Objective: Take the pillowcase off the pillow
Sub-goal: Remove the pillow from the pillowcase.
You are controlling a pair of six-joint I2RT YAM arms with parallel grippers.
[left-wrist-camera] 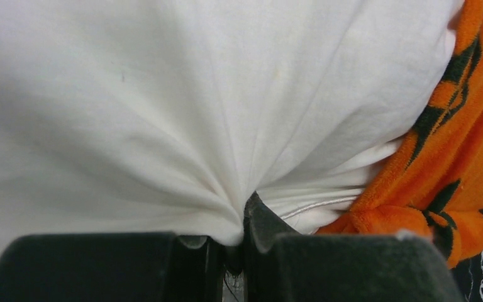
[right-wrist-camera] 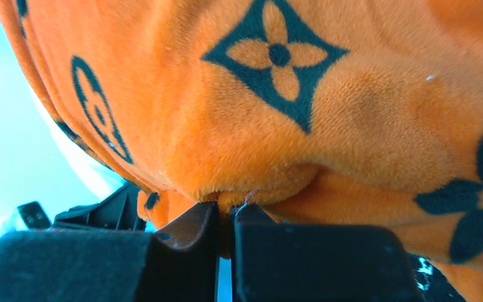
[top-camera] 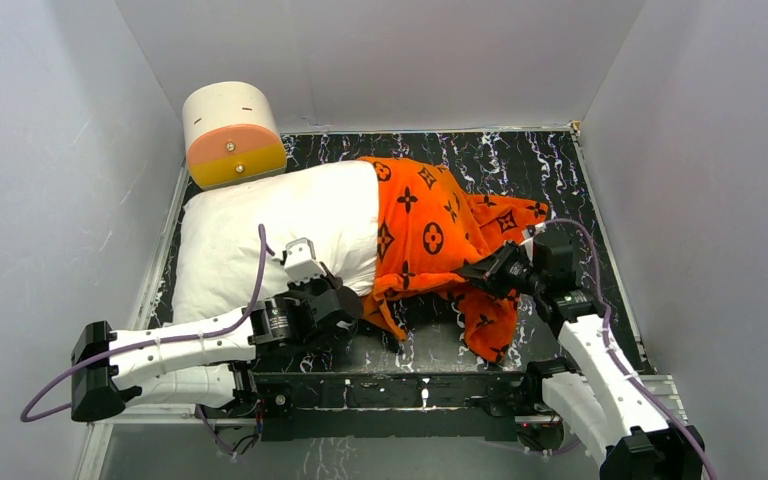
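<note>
The pillow's (top-camera: 260, 240) right end is hidden inside the orange pillowcase (top-camera: 430, 235), and its near edge is partly masked by the left arm. Both wrist views are filled with fabric, so little else can be made out there. The pillow lies across the black marbled table (top-camera: 520, 160), with a cream-and-orange cylinder (top-camera: 232, 133) touching its far left corner. The pillowcase's loose end sags onto the table beside the right arm. The 2 claws are each closed. The left gripper (left-wrist-camera: 242, 217) pinches a gathered tuck of white pillow cloth just beside the pillowcase's edge. The right gripper (right-wrist-camera: 226, 214) is clamped on a plush orange fold.
</note>
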